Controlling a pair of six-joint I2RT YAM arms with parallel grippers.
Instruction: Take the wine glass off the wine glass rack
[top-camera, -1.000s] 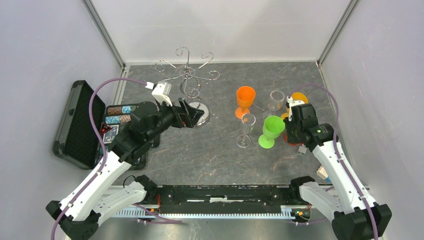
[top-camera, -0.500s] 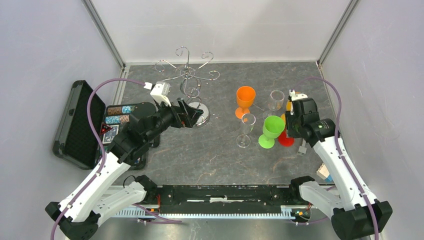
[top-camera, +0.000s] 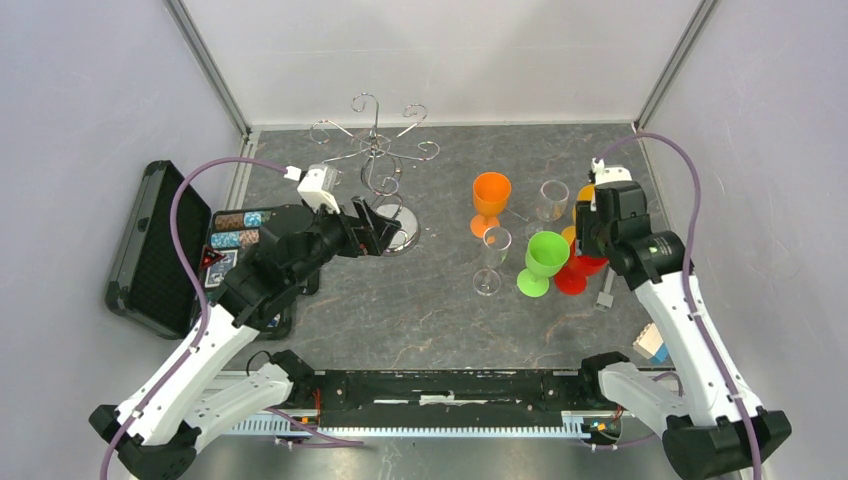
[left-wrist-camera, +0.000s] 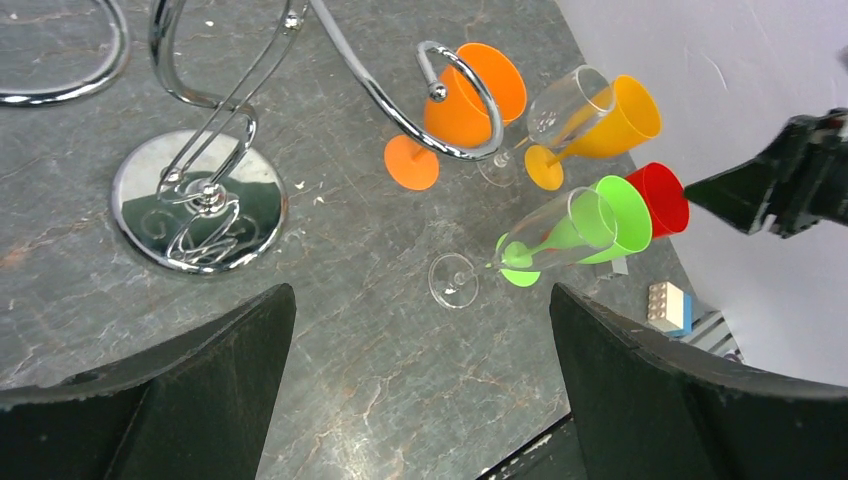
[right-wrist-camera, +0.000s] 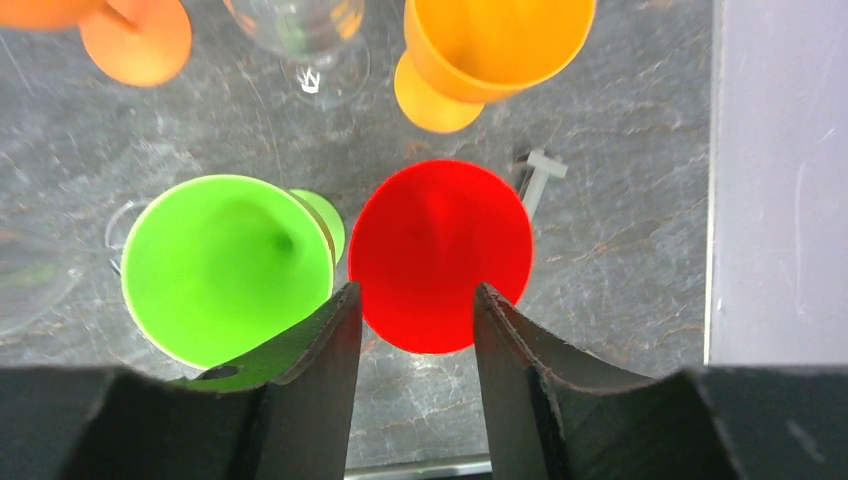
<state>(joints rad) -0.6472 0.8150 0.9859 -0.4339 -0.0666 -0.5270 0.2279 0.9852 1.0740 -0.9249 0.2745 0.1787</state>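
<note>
Right arm, over the last second: the right gripper (top-camera: 592, 243) is drawing up and back toward the far right corner. The red wine glass (top-camera: 586, 266) it was covering is now showing in part, just beside the green glass (top-camera: 545, 255).
Overhead, rack: the wine glass rack (top-camera: 375, 150) is standing at the far left of the table (top-camera: 420, 310). Every curled arm I can make out is carrying nothing.
Overhead, glasses: the red wine glass is standing upright on its foot, well apart from the rack. It is sitting in a cluster with the green glass, two orange glasses (top-camera: 491, 190) and two clear glasses (top-camera: 553, 198).
Overhead, left arm: the left gripper (top-camera: 380, 228) is hovering just beside the rack's round base, barely shifted from before.
Left wrist, fingers: both are sitting spread wide at the lower corners of the view, gripping nothing. The chrome base (left-wrist-camera: 200, 200) and several spiral arms are lying ahead, bare.
Right wrist, fingers: they are hanging parted above the red rim (right-wrist-camera: 440, 250), not touching it as far as I can tell, with nothing caught between them.
Progress: to my eye the lift-off and the set-down are both finished, and nothing seems to be waiting on the rack.
Left to do: I am guessing only the arms' retreat.
</note>
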